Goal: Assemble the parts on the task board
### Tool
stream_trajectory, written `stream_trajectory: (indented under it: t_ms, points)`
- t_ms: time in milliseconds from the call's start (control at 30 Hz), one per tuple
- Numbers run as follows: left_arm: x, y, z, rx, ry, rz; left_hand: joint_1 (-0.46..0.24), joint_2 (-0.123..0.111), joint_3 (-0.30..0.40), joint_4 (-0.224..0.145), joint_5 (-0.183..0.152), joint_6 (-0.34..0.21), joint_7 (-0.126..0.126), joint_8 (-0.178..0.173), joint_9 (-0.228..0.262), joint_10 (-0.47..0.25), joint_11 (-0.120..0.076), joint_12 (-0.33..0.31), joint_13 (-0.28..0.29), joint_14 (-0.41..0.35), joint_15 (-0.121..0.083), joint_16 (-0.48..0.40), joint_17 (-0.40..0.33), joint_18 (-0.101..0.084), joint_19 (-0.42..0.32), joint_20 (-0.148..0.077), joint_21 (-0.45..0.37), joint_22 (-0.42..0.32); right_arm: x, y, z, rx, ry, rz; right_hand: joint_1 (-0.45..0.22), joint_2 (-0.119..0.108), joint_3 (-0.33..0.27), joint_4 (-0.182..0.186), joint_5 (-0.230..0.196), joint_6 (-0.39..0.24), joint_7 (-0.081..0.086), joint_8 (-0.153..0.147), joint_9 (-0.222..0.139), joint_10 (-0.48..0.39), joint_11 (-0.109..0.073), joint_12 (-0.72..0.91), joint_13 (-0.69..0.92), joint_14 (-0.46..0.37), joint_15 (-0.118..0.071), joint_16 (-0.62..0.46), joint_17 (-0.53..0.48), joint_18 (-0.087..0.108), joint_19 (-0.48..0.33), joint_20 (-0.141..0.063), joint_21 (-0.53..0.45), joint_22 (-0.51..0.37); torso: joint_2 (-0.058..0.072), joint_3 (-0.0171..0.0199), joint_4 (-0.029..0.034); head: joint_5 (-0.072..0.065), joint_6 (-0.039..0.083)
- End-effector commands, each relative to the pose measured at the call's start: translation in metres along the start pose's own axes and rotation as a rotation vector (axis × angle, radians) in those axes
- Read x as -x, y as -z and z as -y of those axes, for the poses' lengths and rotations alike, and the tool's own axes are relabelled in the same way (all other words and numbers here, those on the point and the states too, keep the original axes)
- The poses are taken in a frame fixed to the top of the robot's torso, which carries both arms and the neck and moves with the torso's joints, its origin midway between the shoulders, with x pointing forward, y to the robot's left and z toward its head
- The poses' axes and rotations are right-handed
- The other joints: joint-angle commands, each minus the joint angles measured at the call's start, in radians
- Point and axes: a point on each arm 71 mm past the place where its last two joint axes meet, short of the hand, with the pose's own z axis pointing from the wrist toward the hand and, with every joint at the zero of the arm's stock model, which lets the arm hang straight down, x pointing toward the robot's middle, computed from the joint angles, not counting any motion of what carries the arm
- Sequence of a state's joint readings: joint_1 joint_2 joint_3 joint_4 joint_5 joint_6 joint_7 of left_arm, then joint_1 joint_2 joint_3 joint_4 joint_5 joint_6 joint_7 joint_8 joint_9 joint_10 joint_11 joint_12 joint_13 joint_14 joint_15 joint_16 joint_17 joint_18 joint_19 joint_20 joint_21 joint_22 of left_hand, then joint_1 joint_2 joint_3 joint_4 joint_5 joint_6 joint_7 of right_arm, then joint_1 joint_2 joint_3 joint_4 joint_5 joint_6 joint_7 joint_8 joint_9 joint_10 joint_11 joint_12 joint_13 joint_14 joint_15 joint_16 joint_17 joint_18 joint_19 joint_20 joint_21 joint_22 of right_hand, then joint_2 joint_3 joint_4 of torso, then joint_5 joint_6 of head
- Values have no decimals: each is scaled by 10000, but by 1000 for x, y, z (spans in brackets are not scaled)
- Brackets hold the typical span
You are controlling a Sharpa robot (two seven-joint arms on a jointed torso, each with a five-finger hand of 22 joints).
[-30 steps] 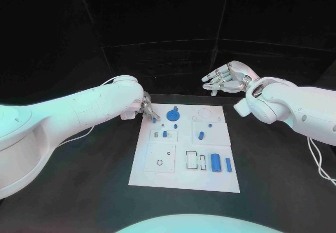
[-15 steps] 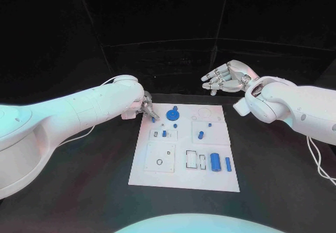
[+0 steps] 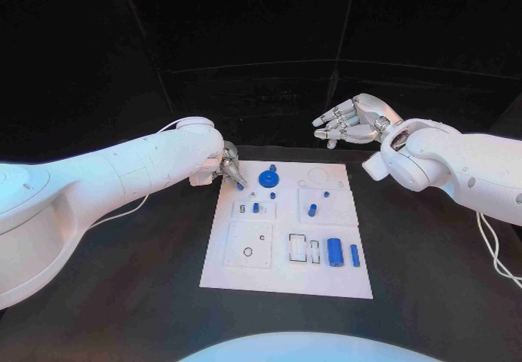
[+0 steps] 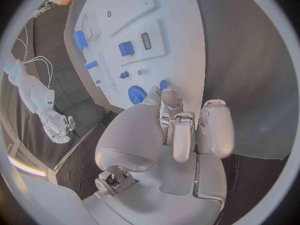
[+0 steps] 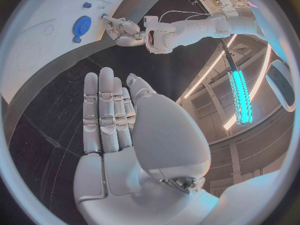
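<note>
Little has moved since a second ago: both arms sit as they did, and the left hand keeps its fingertips at the board's far left corner. Those fingers are curled close together and pinch a small blue part at their tips. Just beside the tips, on the board, lies a blue gear with a smaller gear touching it. Farther from the fingers toward the near edge are a small peg, a short cylinder, and, near the board's right side, a larger cylinder beside a slim bar.

Beyond the board's far edge the right hand hangs above the table, well apart from every part. Its fingers are straight and lie side by side, touching nothing, palm empty.
</note>
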State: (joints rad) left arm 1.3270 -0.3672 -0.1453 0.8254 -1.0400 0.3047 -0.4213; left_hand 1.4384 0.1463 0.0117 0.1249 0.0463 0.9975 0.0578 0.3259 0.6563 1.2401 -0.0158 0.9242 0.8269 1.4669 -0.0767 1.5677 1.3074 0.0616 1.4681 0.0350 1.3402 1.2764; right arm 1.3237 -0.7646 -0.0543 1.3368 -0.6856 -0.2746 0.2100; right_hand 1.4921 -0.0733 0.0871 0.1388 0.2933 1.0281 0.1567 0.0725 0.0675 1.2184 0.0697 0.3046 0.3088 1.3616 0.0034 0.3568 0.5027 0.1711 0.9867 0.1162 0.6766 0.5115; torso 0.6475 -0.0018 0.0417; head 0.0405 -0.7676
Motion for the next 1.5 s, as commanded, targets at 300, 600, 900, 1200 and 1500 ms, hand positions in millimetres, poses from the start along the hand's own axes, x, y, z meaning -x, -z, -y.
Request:
stream_trajectory:
  t_ms: [300,600,900,1200,1500]
  points:
    - [4,12,-8,-503,1270,474,-168,-293,1487,-638,9,-80,-73,284,366,235,-55,-30,-39,1039,-49,31,2634,53,62,-88,-78,-8,3,1,0,49,26,13,-62,35,30,14,58,21,10,-36,-5,56,9,-62,-17,89,15,-66,17,111,88,13,-70,-16,-27,9,47,29,82]
    - [3,34,-14,-585,2064,1001,-740,-830,2850,-782,17,-133,-95,533,596,440,-115,167,116,1039,-60,31,2634,54,81,-110,-102,10,6,2,2,-4,41,51,-62,35,30,14,58,21,10,-36,-5,56,9,-62,-17,89,15,-66,17,111,88,13,-70,-16,-64,60,114,61,59]
    - [-15,52,-16,-875,1514,1696,-1322,-1408,4174,-886,25,-170,-131,775,789,556,-124,291,187,1039,-89,31,2634,47,114,-133,-97,63,7,3,3,-24,49,68,-62,35,30,14,58,21,10,-36,-5,56,9,-62,-17,89,15,-66,17,111,88,13,-70,-16,-61,42,93,94,38]
    - [-42,57,-17,-1135,633,2167,-1574,-1709,4841,-984,27,-173,-149,894,875,614,-145,318,185,1039,-102,31,2634,37,139,-143,-77,112,7,3,3,-17,50,74,-62,35,30,14,58,21,10,-36,-5,56,9,-62,-17,89,15,-66,17,111,88,13,-70,-16,-63,45,101,97,57]
    - [-58,58,-13,-1313,-16,2305,-1666,-1848,5133,-1043,27,-167,-156,944,908,664,-154,359,216,1039,-109,31,2634,33,152,-149,-67,136,7,4,3,-19,50,70,-62,35,30,14,58,21,10,-36,-5,56,9,-62,-17,89,15,-66,17,111,88,13,-70,-16,-63,51,86,153,-20]
